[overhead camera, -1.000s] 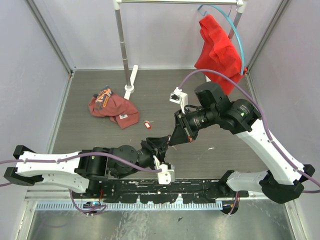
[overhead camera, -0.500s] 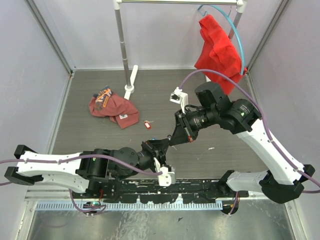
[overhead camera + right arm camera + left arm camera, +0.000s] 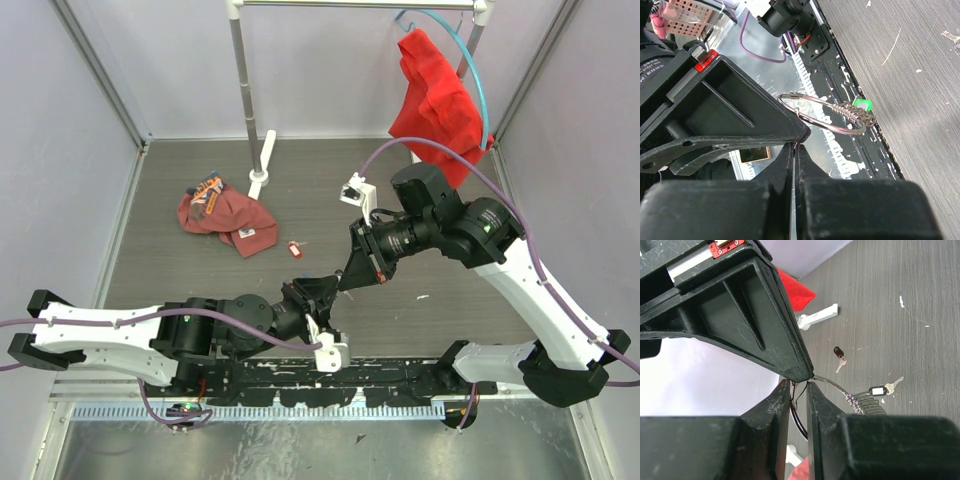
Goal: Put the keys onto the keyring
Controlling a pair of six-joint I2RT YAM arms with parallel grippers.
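My left gripper (image 3: 322, 291) and right gripper (image 3: 346, 276) meet tip to tip above the table's near middle. The left gripper (image 3: 796, 385) is slightly open around the keyring (image 3: 832, 385), a thin silver wire ring that passes between its fingers. A coil of wire sits on the ring. In the right wrist view the keyring (image 3: 815, 119) sticks out past the left finger, with the wire coil (image 3: 852, 114) and a green tag (image 3: 861, 104). The right gripper (image 3: 795, 146) is shut on something thin, apparently a key, right by the ring; most of it is hidden.
Loose keys lie on the table: one with a red tag (image 3: 294, 250), one with a black tag (image 3: 839, 352), and another (image 3: 885, 388). A red cloth heap (image 3: 225, 215) lies at the left. A white stand foot (image 3: 260, 165) and a red garment (image 3: 435, 95) on a blue hanger (image 3: 479, 80) are at the back.
The left wrist has shifted very slightly towards the near edge. Both grippers stay tip to tip, the right one holding as before.
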